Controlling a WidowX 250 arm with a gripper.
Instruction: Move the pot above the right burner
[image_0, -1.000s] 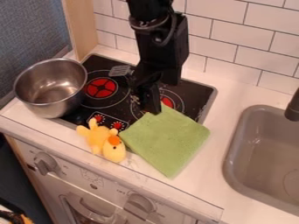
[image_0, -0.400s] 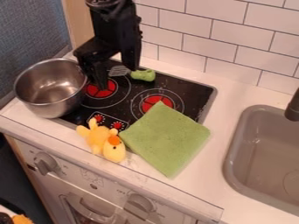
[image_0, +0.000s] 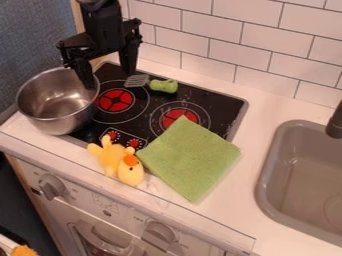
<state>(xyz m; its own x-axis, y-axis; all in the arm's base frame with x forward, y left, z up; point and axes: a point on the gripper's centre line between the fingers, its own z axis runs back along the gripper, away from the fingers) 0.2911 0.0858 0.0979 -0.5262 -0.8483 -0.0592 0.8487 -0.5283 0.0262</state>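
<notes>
And here is the gripper (image_0: 109, 76), hanging down in the upper left of the frame, its two fingers spread wide apart! One finger comes down over the upper right part of the pot's rim, the other over the top left corner of the stovetop (image_0: 220, 106); whether that first finger touches the metal, I cannot tell. The pot (image_0: 57, 102) itself sits upright at the left of the frame, mouth up, overlapping the stovetop's left side, just beside the left burner (image_0: 115, 100). Over to the middle of the frame, there's the right burner (image_0: 175, 118), glowing red in colour, and a corner of the green cloth (image_0: 190, 162) lies across its lower part! That cloth spreads from the stovetop down onto the white counter (image_0: 267, 111). Just left of it, lower left of centre, a yellow plush toy (image_0: 115, 159) lies at the stovetop's front edge, near the red knobs (image_0: 134, 143). Up at the back of the stovetop, the spatula's grey head (image_0: 137, 80) points left, its green handle (image_0: 163, 86) right. And away on the right side, the grey sink (image_0: 294, 175), with the dark tap (image_0: 334, 125) at the frame's edge!
</notes>
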